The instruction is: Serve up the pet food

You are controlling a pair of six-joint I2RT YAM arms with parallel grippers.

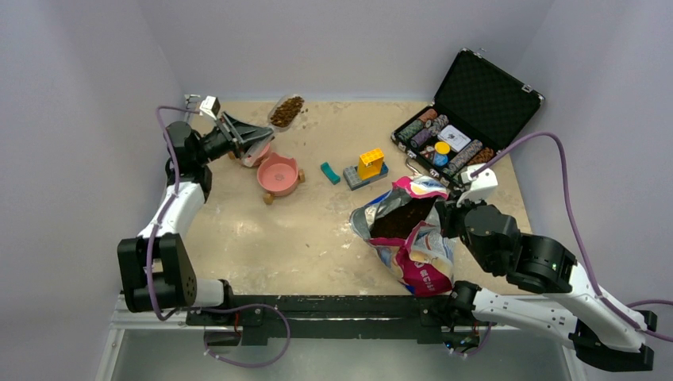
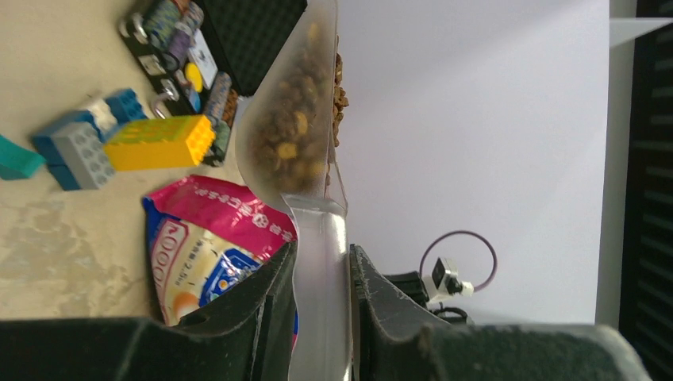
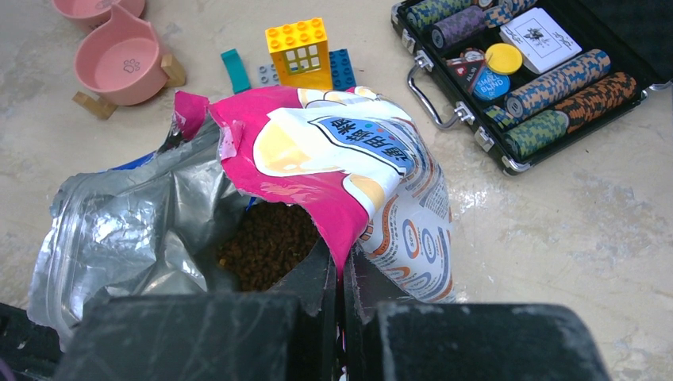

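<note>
My left gripper (image 1: 255,136) (image 2: 321,262) is shut on the handle of a translucent scoop (image 1: 286,111) (image 2: 290,119), held in the air at the back left, beyond the two pink bowls (image 1: 278,173) (image 3: 123,63). The scoop is heaped with pet food (image 2: 298,127). Further right stands the pink-and-blue bag (image 1: 409,234) (image 3: 349,159), its mouth open, with brown pet food (image 3: 266,246) inside. My right gripper (image 1: 439,213) (image 3: 343,266) is shut on the bag's pink rim and holds it open.
Yellow, blue and teal toy bricks (image 1: 365,168) (image 3: 300,51) lie mid-table. An open black case of poker chips (image 1: 444,143) (image 3: 540,71) sits at the back right. The second pink bowl (image 1: 255,155) lies right under the left gripper.
</note>
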